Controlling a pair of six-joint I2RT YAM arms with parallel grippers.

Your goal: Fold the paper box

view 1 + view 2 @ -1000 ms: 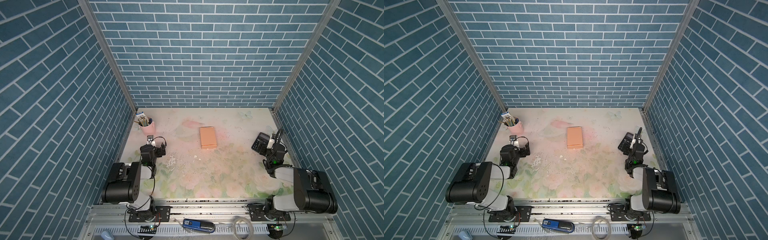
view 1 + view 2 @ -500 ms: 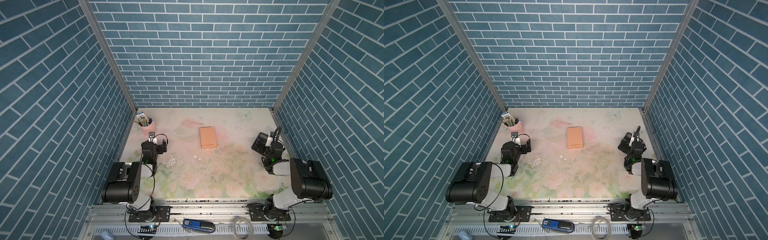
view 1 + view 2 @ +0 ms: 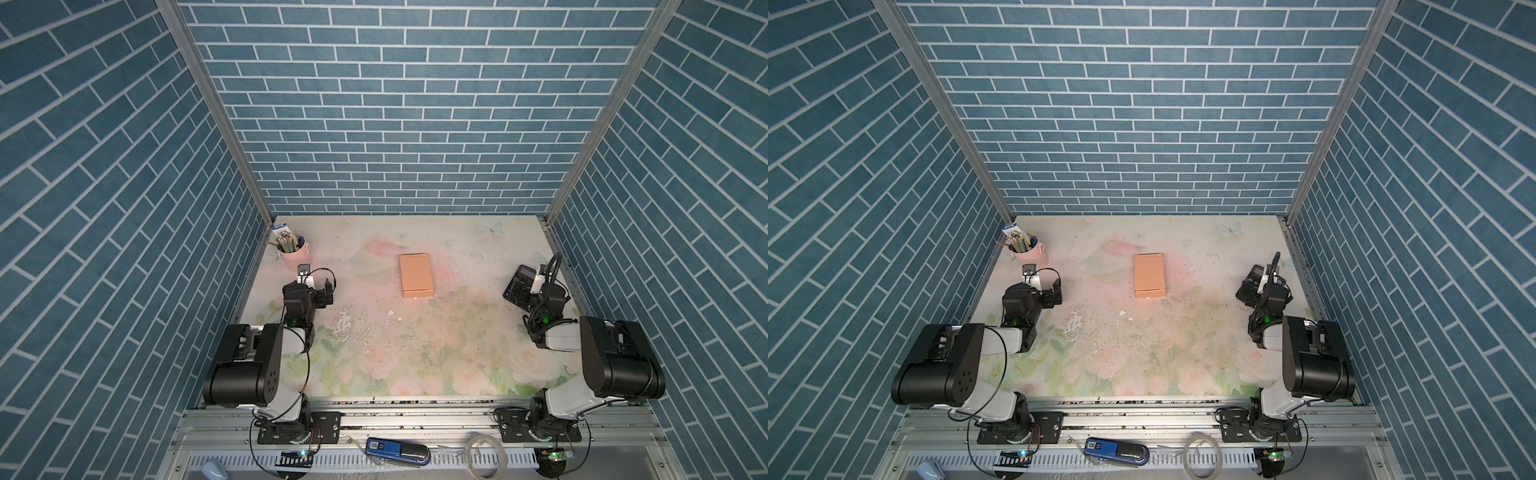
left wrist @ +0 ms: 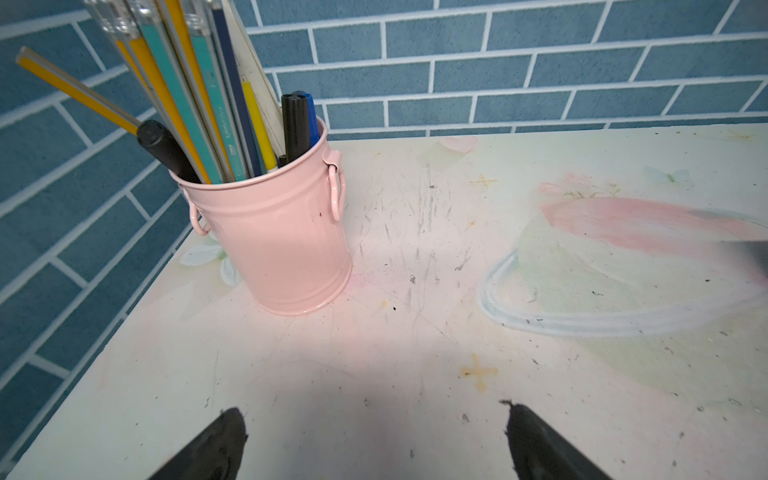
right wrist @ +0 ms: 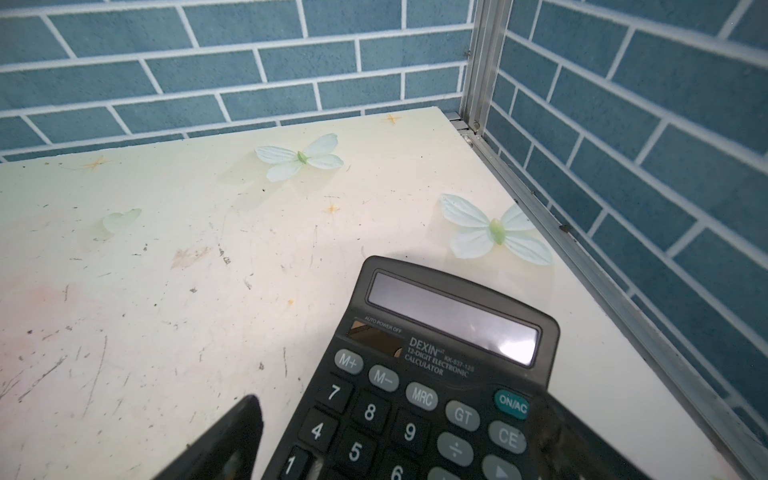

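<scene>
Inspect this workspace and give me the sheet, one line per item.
Surface: table, floral print, scuffed, with scattered specks.
Job's things: box looks closed and lies flat mid-table; neither gripper touches it.
Clutter: pen cup in the far left corner; calculator by the right edge.
Grippers: left gripper open, empty, near the pen cup; right gripper open, over the calculator.
Cables: black cables loop at both wrists, away from the box.
Surroundings: brick-pattern walls on three sides.
</scene>
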